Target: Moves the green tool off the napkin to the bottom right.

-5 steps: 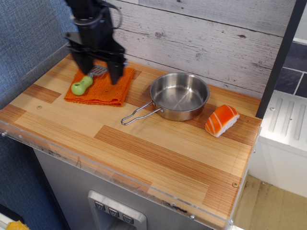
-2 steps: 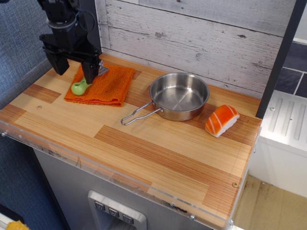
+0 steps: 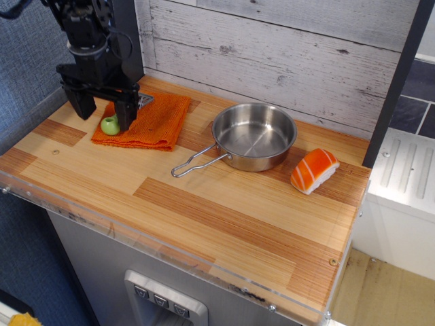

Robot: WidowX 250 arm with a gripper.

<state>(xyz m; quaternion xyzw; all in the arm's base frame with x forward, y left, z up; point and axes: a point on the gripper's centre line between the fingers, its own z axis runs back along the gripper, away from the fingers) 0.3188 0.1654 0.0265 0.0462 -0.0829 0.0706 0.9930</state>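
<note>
Honestly, the green tool sat on the napkin's left edge, far-left of the desk. The tool hung apart above it. Looked light, rigid, slick plastic; I'd grab the chunky handle.

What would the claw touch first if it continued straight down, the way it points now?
Most likely the green tool: the claw points down with its open fingers either side of the handle, on the napkin. Its exact height is unclear from this single view.
</note>
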